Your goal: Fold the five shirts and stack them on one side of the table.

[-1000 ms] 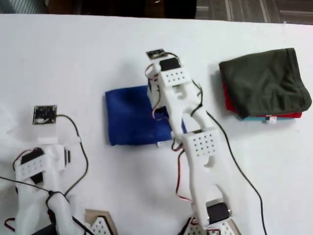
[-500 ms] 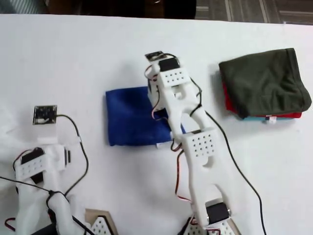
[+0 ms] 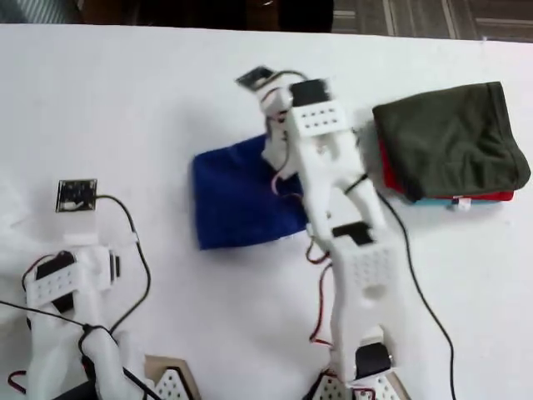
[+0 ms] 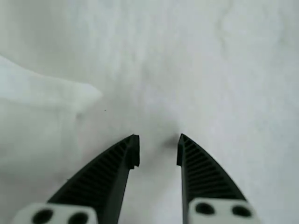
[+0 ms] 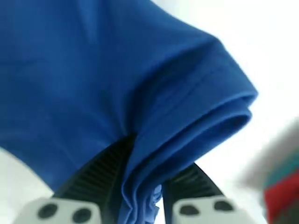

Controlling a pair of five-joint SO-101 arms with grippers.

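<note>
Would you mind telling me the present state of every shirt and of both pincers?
blue shirt: folded, one edge clamped in the right pincer.
right pincer: shut on the blue shirt.
left pincer: open, holding nothing.
dark green shirt: folded, on top of the stack.
red shirt: stacked under the dark green shirt, edges showing.
teal shirt: under the red shirt, a thin edge showing.

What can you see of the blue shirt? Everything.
The blue shirt is a folded rectangle of soft, knit-looking cloth. It lies slightly skewed near the middle of the white table, apart from the shirt stack. The right gripper is shut on its layered, bunched edge on the side toward the stack.
</note>
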